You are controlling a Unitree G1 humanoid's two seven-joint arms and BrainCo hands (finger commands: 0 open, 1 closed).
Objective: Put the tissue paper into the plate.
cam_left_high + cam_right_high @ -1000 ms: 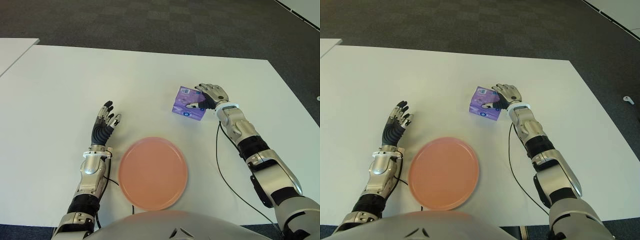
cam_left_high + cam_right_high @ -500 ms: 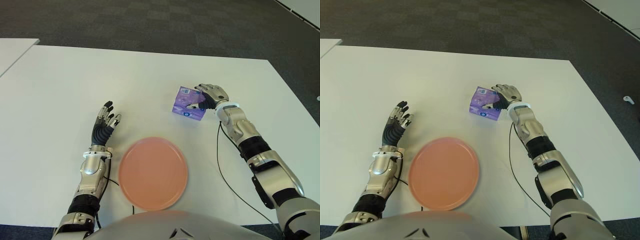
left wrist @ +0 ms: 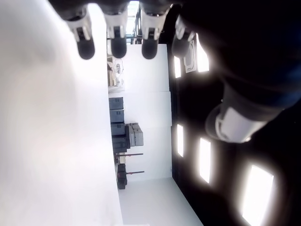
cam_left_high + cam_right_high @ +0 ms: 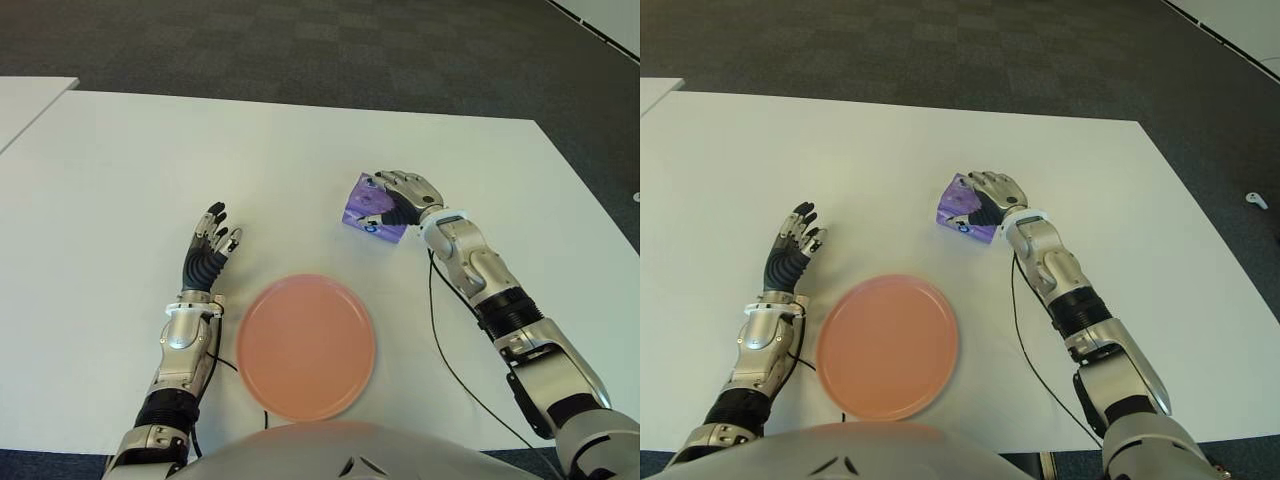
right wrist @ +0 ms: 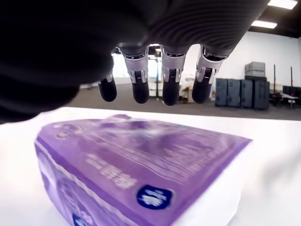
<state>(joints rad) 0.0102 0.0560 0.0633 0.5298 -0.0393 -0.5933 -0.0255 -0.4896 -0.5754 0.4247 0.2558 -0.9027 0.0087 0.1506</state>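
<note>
- Since a second ago, the right hand (image 4: pixel 405 192) has slid further over the purple tissue pack (image 4: pixel 368 208), and the pack still lies flat on the table.
- Right hand now: its fingers (image 5: pixel 170 89) curl down over the top of the pack, but the wrist view shows the tips hanging just above the wrapper, so I cannot tell if it has a firm hold.
- That pack sits on the white table (image 4: pixel 120 170), on the robot's right side and past the plate.
- An orange-pink plate (image 4: pixel 305 345) lies close to the robot's body, with nothing in it, and bare table shows between it and the pack.
- On the plate's left side is the left hand (image 4: pixel 208 250), fingers spread and holding nothing.
- Wide bare table runs beyond both hands to the far edge, where the dark carpet (image 4: pixel 300 40) starts.
- Near the right hand, the table's right edge is not far off.
</note>
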